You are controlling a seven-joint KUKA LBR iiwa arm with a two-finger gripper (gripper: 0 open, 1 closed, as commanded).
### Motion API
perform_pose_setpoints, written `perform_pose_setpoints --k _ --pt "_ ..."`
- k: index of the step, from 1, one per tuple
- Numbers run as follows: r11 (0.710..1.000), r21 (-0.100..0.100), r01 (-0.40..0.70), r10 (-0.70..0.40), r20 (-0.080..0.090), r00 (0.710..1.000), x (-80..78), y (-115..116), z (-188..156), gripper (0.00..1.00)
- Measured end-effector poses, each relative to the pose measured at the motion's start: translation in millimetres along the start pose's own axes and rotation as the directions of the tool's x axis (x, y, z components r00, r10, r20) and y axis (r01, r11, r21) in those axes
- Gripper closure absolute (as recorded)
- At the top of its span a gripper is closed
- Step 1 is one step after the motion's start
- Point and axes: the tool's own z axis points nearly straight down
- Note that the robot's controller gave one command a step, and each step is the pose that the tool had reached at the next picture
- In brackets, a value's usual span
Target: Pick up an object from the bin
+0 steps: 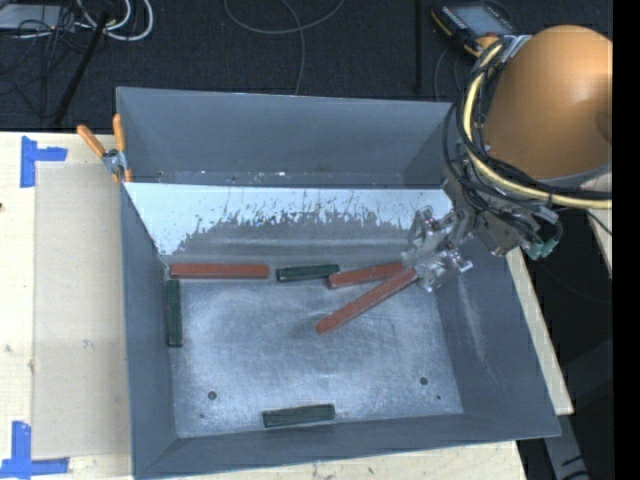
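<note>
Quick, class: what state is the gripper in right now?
Gripper: open or shut cannot be told; it sits at the upper right end of the slanting reddish-brown stick.

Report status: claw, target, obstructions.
Claw at upper end of the slanted red stick, right side of the bin. Second red stick close alongside. Green stick just beyond it.

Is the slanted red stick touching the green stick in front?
Apart. The camera view shows grey bin floor between the slanted red-brown flat stick and the dark green flat stick at the front.
</note>
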Motion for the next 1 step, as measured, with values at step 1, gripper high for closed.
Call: perform_pose_setpoints --k 1 --pt "1.0 0.001 -0.01 0.01 0.001 1.0 -33.0 -15.0 70.5 1.0"
